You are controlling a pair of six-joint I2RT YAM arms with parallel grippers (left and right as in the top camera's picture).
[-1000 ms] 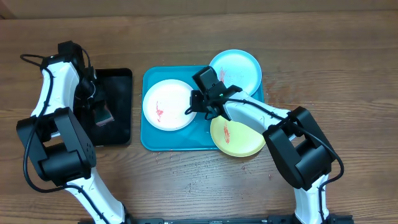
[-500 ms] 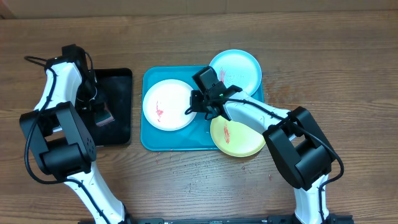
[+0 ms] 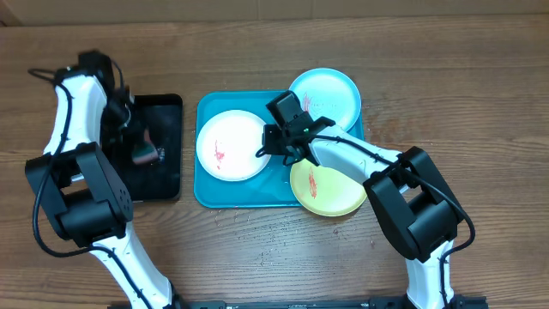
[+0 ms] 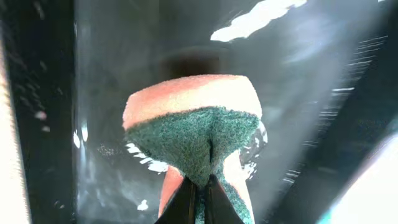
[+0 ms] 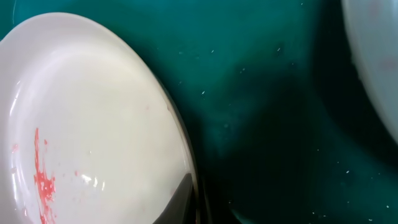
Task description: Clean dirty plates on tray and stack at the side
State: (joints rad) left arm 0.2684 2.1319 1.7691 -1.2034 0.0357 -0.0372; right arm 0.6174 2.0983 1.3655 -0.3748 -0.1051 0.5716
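The left gripper (image 3: 137, 148) is clamped on a sponge (image 3: 144, 154). In the left wrist view its fingertips (image 4: 186, 202) pinch the sponge (image 4: 193, 124) from below, so that the green scouring side bulges towards the camera and the pink-orange foam shows above and beside it. The sponge is over a black tray (image 3: 167, 176), whose wet, shiny floor (image 4: 112, 62) fills the rest of that view. Whether the sponge touches the floor cannot be told. The black tray lies to the left of the teal tray (image 3: 257, 196), just beside it, with a narrow strip of table (image 3: 480, 86) between them.

The right gripper (image 3: 266, 146) is over the middle of the teal tray, with its jaws closed on the right edge of the white plate (image 3: 230, 142). In the right wrist view the gripper (image 5: 194, 202) shows as dark fingertips meeting at the rim of the white plate (image 5: 93, 112), with the teal tray (image 5: 261, 93) bare beside them.

The white plate lies in the left half of the teal tray and carries a red smear (image 5: 40, 177) left of its centre. The blue plate (image 3: 330, 94) sits at the teal tray's far right corner, overhanging the rim. The yellow-green plate (image 3: 334, 193) sits at the near right corner, reaching past the rim over the table, and has a red mark (image 3: 311, 182) on its left part.
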